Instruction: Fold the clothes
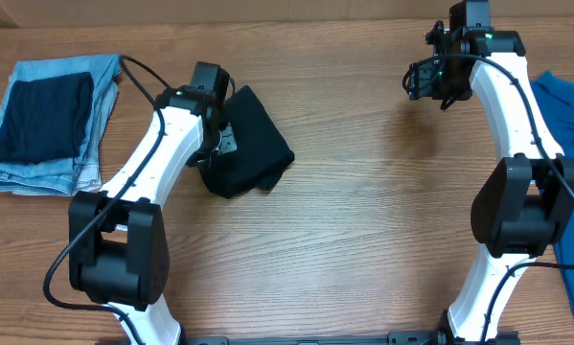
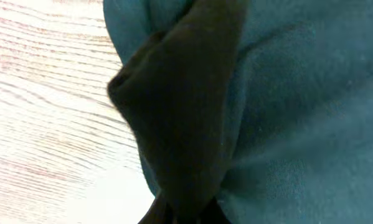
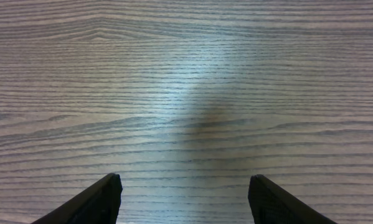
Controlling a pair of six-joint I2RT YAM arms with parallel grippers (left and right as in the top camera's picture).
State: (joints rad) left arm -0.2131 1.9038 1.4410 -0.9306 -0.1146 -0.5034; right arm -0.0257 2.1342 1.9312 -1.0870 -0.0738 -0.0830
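Black T-shirt (image 1: 260, 146) being folded
Fabric is apparently pinched in the clenched left gripper (image 1: 221, 144); the right gripper (image 3: 184, 182) is parked released over the table (image 3: 186, 74).

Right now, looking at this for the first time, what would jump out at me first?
A soft black T-shirt lies folded into a flattish bundle left of centre on the wooden table, pinched by the left gripper. The right gripper hangs open over bare wood at the back right. A folded stack of light-blue denim jeans lies at the left edge.
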